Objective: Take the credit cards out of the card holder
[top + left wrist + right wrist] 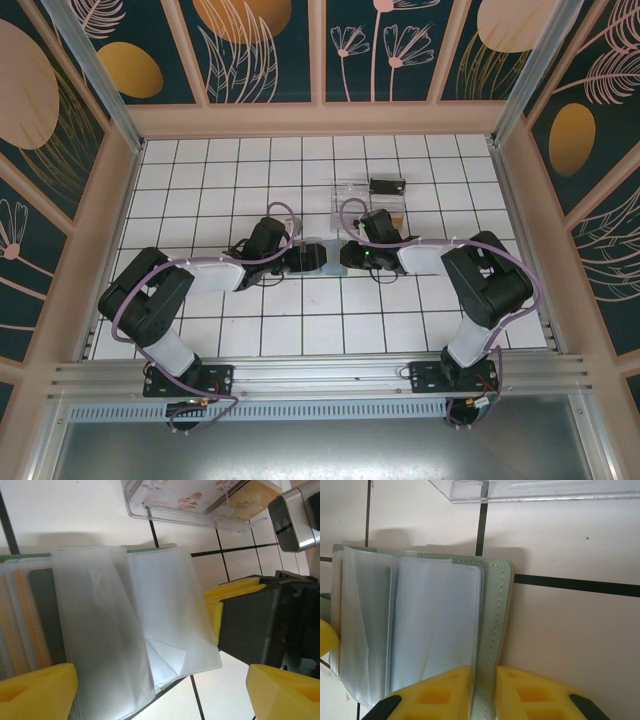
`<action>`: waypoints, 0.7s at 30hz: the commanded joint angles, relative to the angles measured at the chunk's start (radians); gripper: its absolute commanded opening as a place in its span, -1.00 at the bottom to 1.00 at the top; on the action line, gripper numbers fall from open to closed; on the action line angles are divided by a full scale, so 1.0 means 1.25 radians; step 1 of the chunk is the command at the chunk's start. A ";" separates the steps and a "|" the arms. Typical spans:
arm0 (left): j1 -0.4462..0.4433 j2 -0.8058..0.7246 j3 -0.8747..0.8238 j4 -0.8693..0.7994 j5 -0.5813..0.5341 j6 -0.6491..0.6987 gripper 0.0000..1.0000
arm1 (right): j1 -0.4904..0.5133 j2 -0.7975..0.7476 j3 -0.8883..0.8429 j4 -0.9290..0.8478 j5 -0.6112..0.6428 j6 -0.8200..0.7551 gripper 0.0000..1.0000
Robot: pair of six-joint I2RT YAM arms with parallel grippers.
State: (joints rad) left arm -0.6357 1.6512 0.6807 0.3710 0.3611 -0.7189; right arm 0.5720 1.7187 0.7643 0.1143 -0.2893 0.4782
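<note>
The grey-green card holder (496,615) lies open on the tiles (570,630), clear sleeves (100,630) fanned upward.

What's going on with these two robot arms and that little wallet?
They are emptying a card holder lying open on the table. The right arm has its jaws pinched on the edge of its green cover. The left arm hovers with jaws wide open over the clear sleeves. A clear tray sits just behind.

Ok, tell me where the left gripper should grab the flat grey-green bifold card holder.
Best pinch the card holder by its thin cover edge farthest from the right gripper, coming in low from the left: it lies open and flat, and that gripper clamps its stitched right edge.
</note>
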 commanded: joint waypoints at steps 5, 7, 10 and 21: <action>-0.007 0.001 -0.003 0.012 0.020 0.007 0.76 | 0.024 0.048 0.010 0.009 -0.005 0.006 -0.56; -0.006 0.001 -0.001 -0.005 -0.007 0.008 0.75 | 0.025 0.047 0.009 0.009 -0.005 0.006 -0.56; -0.006 -0.009 0.002 -0.038 -0.062 0.009 0.75 | 0.024 0.046 0.008 0.008 -0.006 0.006 -0.56; -0.046 0.045 0.062 -0.105 -0.083 0.006 0.74 | 0.026 0.032 -0.004 0.021 -0.007 0.010 -0.54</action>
State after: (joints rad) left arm -0.6678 1.6783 0.7326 0.3107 0.2867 -0.7147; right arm 0.5739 1.7187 0.7643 0.1162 -0.2886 0.4812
